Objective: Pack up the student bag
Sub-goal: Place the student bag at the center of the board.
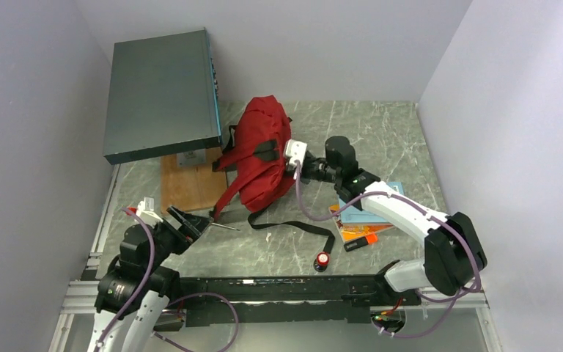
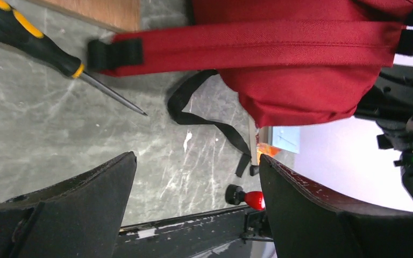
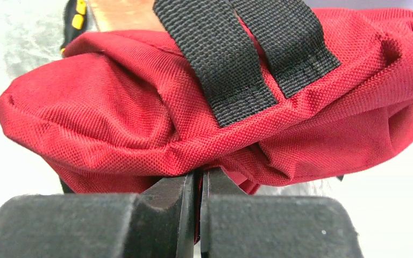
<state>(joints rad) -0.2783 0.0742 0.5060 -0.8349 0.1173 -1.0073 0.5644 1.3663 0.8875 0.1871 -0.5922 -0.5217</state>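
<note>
Pinching a fold of cloth between the all-but-closed jaws of the right tool [image 3: 198,180], at the side of the dark red fabric student bag [image 1: 260,150] that faces the right arm, just below two stitched black webbing tabs. Held up over the middle of the grey marbled bench [image 1: 396,139], that bag, with one long black webbing strap [image 1: 293,226] lying loose toward the near edge. Spread wide and holding nothing, the left tool [image 2: 196,161], well above the front-left part of the bench. Below it, flat on the stone, a slim screwdriver [image 2: 48,51] with a black-and-yellow handle. Further out: a flat wooden board [image 1: 190,187], partly covered in the top view by a dark grey slab-shaped box [image 1: 161,92]; thin blue and orange booklets [image 1: 366,218] beneath the right arm; a small red-capped black knob [image 1: 322,259] near the front rail.
</note>
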